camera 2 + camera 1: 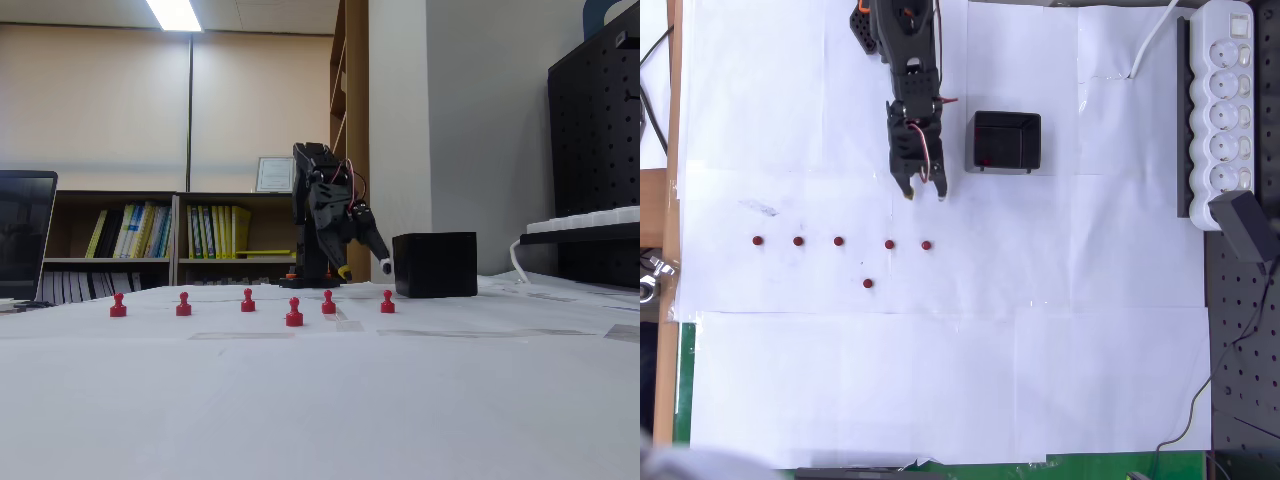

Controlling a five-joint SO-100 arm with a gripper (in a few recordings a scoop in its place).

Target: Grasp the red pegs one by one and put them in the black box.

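Six dark-red pegs [839,241] stand on the white paper [940,380], five in a row, one nearer. The black box [1007,141] sits right of the gripper [925,195], whose fingers hang apart, empty.

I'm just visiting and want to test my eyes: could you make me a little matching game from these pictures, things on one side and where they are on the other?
Things:
1. gripper
2. black box
3. red pegs
4. power strip

Places (overhead view):
A. at the far right edge, off the white paper
B. standing on the paper below the arm
C. above the pegs, fingertips apart
D. just right of the arm

Pairs: 1-C, 2-D, 3-B, 4-A
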